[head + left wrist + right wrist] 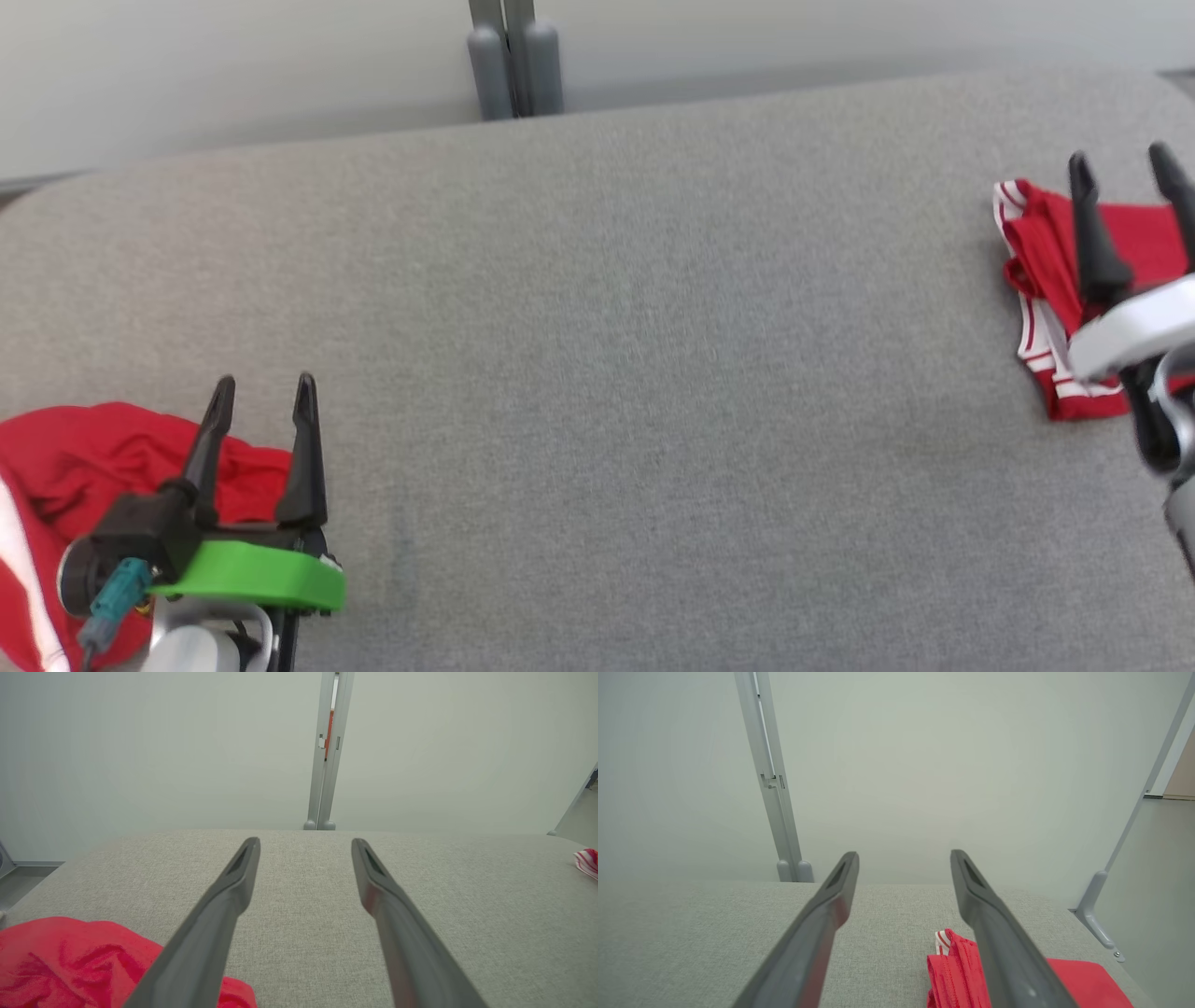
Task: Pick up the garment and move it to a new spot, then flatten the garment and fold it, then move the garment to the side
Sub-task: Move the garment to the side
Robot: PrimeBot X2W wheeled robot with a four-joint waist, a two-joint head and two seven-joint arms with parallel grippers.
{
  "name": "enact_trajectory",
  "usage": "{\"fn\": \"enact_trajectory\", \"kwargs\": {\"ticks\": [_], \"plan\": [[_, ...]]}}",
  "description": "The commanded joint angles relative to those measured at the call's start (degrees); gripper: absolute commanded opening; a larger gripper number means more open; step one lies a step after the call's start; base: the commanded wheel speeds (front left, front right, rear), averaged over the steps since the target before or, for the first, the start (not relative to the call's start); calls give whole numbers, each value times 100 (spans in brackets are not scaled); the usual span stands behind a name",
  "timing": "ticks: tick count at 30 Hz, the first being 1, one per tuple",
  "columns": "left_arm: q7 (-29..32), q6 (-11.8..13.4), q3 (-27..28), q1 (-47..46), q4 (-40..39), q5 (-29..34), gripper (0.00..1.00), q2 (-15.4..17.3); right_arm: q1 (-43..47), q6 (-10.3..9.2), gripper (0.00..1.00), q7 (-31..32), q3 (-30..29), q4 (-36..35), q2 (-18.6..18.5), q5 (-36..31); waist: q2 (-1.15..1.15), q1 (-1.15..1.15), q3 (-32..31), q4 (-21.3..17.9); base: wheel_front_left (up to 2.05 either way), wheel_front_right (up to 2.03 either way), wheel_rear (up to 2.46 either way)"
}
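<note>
A wide grey fabric-covered surface [597,327] carries two red pieces of clothing, well apart from each other. The folded red garment with white stripes [1041,243] lies at the surface's right edge, about halfway between its near and far edges, with its striped hems turned toward the middle of the surface. The right hand [1120,155] is over this garment, released, its two dark fingers spread wide with nothing between them. In the right wrist view the right hand [904,854] points past the garment [957,970] toward the far edge; whether a finger touches the cloth cannot be told.

At the near left corner lies a crumpled red cloth [84,457] with a white stripe. The left hand [265,381] sits above its right part, also released and holding nothing. A grey metal post [513,56] stands behind the middle of the far edge.
</note>
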Motion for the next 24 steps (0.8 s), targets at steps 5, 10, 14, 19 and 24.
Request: {"fn": "enact_trajectory", "kwargs": {"ticks": [5,10,14,19,24], "plan": [[-14,87,35,387,156,71,100,-102,1169,1,100,-15,-208,-737,493,-173,0,0,-983,397,0,0,0],[-14,44,138,628,276,177,100,-318,2002,1,100,-15,-171,-1144,918,-402,0,0,-1081,413,0,0,0],[-14,-13,220,769,324,309,100,-473,2458,1,100,-15,-155,-1312,1110,-545,0,0,-1125,426,0,0,0],[-15,-53,407,927,317,521,100,-621,2825,1,100,-15,-294,-1550,1379,-716,0,0,-1146,415,0,0,0],[-15,-115,524,955,332,634,100,-724,3024,1,100,-15,-364,-1701,1629,-824,0,0,-1117,404,0,0,0]]}}
